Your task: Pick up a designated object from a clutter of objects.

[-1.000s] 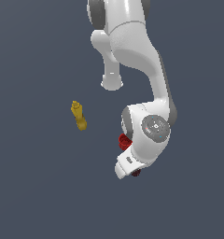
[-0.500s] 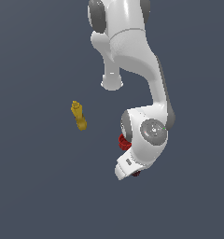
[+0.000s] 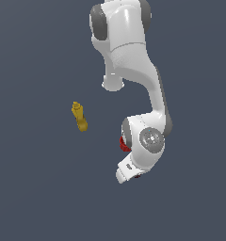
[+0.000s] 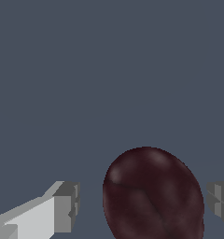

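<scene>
Little had moved since the earlier frames: the arm (image 3: 133, 56) had sunk slightly, its wrist housing a touch lower over the same spot, and the yellow bottle (image 3: 79, 117) lay where it had been.

Wrist view: the gripper (image 4: 144, 205) was spread wide, released, with nothing clamped. One finger (image 4: 62, 207) showed grey-tipped on one side, and only the edge of the other at the frame's margin. The maroon ball (image 4: 153, 196) sat between the two fingers, nearer the partly seen one, with a clear gap to each. Its surface looked dark, almost black, faintly creased and bumpy. Whether the pads reached down to the ball's level could not be told. Bare grey floor (image 4: 109, 70) filled the rest of that view.

Exterior view: the wrist housing hid the fingers and most of the maroon ball. A red item (image 3: 123, 144) peeked out from behind the wrist, just beside it, on the bottle's side; cup or ball, I could not tell. A sliver of dark red showed under the hand's end. The bottle lay well apart from the hand, tilted on the floor.
</scene>
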